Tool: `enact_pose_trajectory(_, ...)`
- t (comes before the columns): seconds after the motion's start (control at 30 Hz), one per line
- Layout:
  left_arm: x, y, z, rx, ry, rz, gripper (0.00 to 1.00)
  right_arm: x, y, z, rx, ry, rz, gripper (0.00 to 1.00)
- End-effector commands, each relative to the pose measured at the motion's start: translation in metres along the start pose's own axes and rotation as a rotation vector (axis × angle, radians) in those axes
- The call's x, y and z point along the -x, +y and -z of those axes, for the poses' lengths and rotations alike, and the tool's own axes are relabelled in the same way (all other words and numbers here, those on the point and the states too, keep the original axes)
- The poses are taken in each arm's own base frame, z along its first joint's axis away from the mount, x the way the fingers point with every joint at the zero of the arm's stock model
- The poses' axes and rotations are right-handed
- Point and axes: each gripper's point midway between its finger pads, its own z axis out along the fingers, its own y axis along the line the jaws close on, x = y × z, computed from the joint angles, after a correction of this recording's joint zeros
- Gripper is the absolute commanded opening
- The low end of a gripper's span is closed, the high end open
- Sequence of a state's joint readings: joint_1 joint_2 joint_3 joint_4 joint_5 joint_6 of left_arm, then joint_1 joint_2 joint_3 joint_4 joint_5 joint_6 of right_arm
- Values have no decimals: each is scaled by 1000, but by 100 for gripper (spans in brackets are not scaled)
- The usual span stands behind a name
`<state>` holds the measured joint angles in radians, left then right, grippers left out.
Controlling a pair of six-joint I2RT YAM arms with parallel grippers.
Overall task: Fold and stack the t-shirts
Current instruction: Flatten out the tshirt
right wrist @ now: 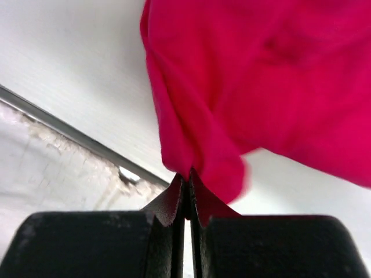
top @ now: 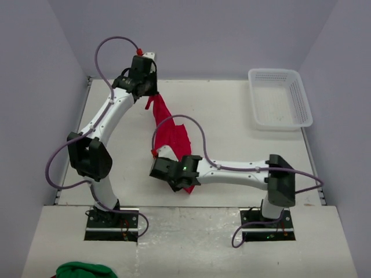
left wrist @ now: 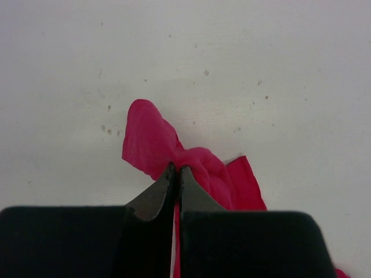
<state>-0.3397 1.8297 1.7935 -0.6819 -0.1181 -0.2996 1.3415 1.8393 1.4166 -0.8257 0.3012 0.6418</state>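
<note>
One bright red t-shirt [top: 171, 132] hangs bunched in a long strip between my two grippers, over the middle of the white table [top: 232, 133]. At the back, left of the middle, my left gripper [top: 152, 97] is shut on the shirt's upper end. The left wrist view shows the closed fingertips [left wrist: 175, 169] pinching a red fold [left wrist: 152, 142] above the table. Near the front, my right gripper [top: 177, 183] is shut on the lower end. Its tips [right wrist: 188, 174] clamp a hanging edge of the cloth [right wrist: 261, 75].
A white mesh basket [top: 280, 98] stands at the back right corner. A green cloth [top: 86, 270] lies on the near shelf at the bottom left. The table's metal front edge [right wrist: 69, 133] runs just beside the right gripper. Grey walls close in on three sides.
</note>
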Motion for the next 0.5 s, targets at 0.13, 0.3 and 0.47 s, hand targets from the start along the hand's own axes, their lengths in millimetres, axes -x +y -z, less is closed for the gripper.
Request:
enact_pose_trajectory(0.13, 19, 11, 43, 65, -82, 31, 0, 69, -98, 167, -209, -378, -190, 0)
enact_pose_trajectory(0.3, 24, 21, 105, 92, -191, 63, 0, 89, -168, 225, -314, -501, -287, 0)
enact_pose_trajectory(0.47, 52, 18, 205, 53, -450, 69, 0, 85, -245, 244, -479, -523, -411, 0)
